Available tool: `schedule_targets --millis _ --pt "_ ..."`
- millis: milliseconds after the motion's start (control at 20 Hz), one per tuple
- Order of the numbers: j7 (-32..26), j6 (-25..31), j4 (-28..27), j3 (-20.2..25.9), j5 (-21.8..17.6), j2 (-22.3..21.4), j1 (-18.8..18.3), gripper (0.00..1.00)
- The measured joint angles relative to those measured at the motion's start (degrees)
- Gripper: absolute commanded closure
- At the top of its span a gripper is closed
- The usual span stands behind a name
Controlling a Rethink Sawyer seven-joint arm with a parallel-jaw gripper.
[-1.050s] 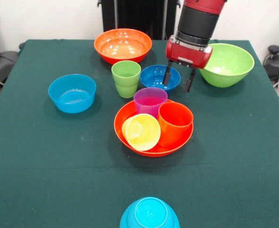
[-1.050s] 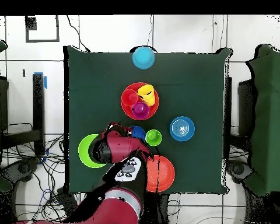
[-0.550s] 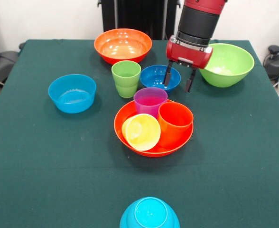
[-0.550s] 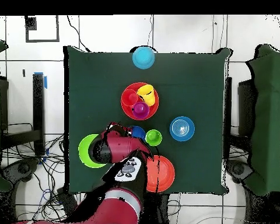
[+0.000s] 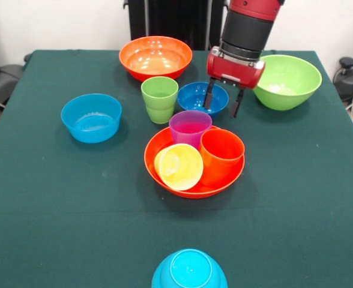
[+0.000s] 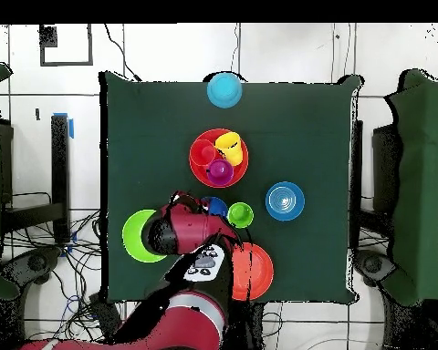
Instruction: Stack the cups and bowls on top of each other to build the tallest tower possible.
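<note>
Above the dark blue bowl (image 5: 199, 96), gripper (image 5: 221, 103) fingers (image 5: 209, 96) spread apart.

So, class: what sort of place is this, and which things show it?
Probably a robotics lab: a red and black robot arm over a green cloth-covered table, with loose cables on the tiled floor.

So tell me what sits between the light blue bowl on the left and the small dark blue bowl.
In the front view, the green cup stands between the light blue bowl and dark blue bowl.
</note>
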Motion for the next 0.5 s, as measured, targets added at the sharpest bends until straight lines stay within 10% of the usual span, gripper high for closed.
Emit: schedule_targets --millis 500 --pt "0.00 0.00 0.11 0.42 0.01 1.80 -0.01 0.00"
